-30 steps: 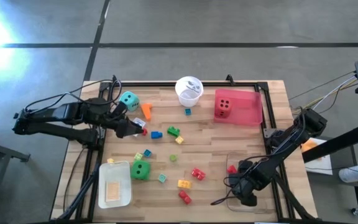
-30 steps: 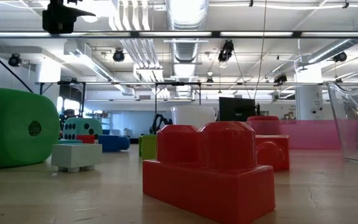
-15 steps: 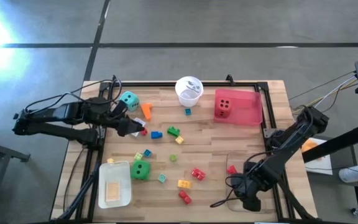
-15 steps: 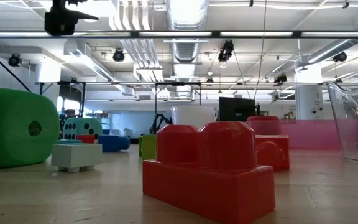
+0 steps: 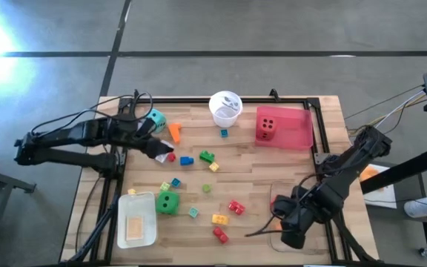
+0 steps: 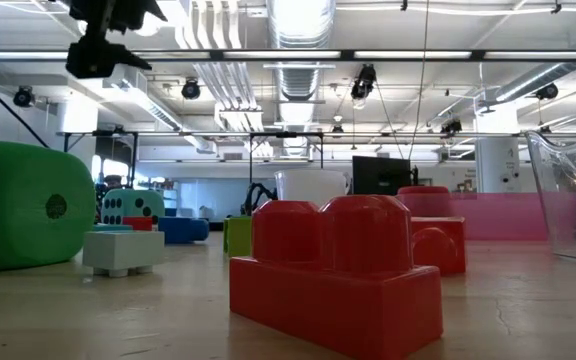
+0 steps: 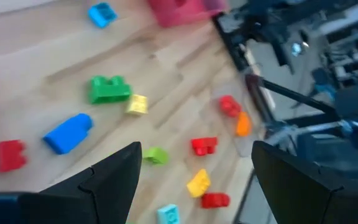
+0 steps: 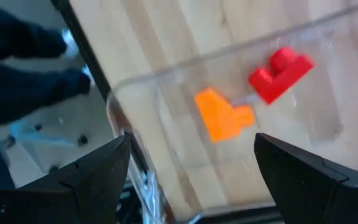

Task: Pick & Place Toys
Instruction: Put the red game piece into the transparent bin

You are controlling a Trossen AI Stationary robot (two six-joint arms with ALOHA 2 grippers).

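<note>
My right claw (image 5: 291,236) has risen above the clear tray (image 8: 166,124), spread and empty; orange brick (image 8: 221,116) dropped. Left claw (image 5: 156,148) spread above bench (image 5: 273,170).

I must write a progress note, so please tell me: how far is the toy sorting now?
Done: a red dotted die sits in the pink tray; a red brick and an orange brick lie in the clear tray. In hand: nothing; the open right gripper hangs over that tray, and the open left gripper hovers empty. Left: the green dotted die, teal die and many loose bricks on the wooden table.
</note>
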